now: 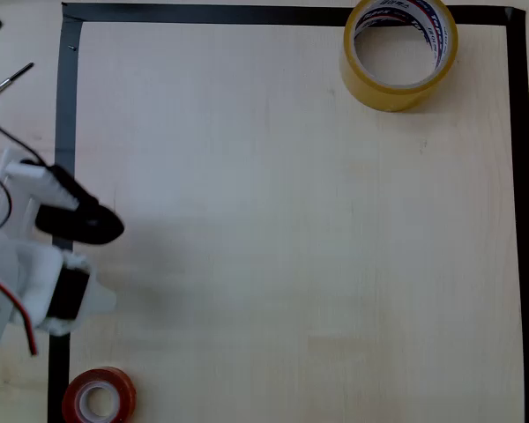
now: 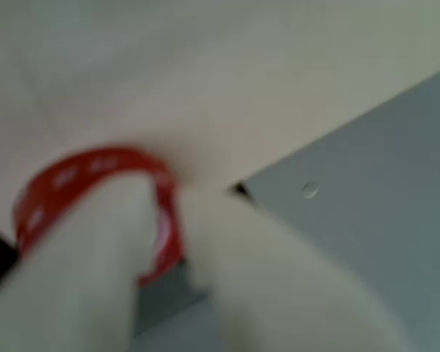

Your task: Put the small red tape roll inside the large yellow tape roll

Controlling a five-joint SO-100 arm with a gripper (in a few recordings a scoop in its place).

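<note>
- Claw [image 2: 154,293] hangs over the small red tape roll [image 2: 95,191] in the blurred wrist view; cannot tell if apart or together.
- Red roll lies flat at the desk's [image 1: 291,247] bottom-left corner on the black tape border [image 1: 63,123], overhead.
- Large yellow tape roll [image 1: 399,53] sits far off, top right, on the border.

Even, bright light overhead; wrist view heavily blurred.

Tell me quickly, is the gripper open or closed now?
Gripper: cannot be told; it holds nothing, and the small red tape roll lies apart on the table.
</note>
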